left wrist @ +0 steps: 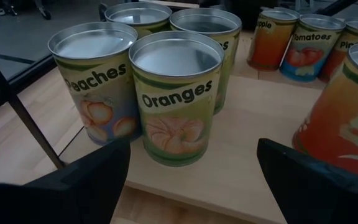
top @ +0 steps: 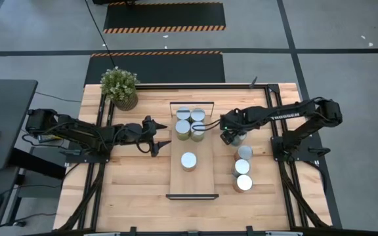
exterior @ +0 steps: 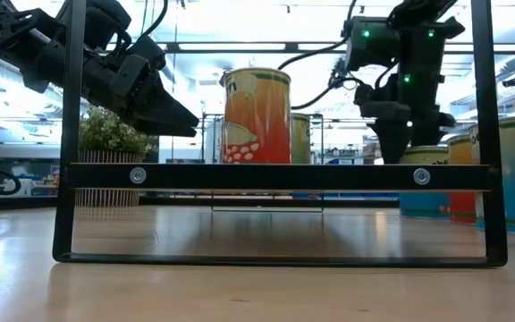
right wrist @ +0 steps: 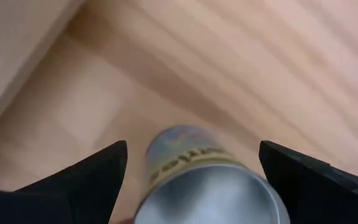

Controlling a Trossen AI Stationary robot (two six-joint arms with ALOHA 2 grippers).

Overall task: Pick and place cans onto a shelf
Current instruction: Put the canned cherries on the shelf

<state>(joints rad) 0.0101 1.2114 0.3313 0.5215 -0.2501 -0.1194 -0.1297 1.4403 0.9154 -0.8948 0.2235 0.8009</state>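
Observation:
The shelf (top: 192, 183) lies in the middle of the table. Several cans (top: 189, 122) stand in a cluster at its far end, and one can (top: 188, 160) stands alone mid-board. Three more cans (top: 243, 167) stand in a row on the tabletop to the right of the shelf. My right gripper (top: 230, 136) points down, open, over another can (right wrist: 210, 186) at the far end of that row. Its fingers stand on either side of the can's top without touching it. My left gripper (top: 165, 137) hovers open at the shelf's left edge, facing the Oranges can (left wrist: 176, 99).
A potted plant (top: 119, 87) stands at the table's far left corner. The shelf's dark metal end frame (exterior: 275, 176) crosses the low view near the table's front edge. Bare tabletop (top: 130, 190) lies near the front left.

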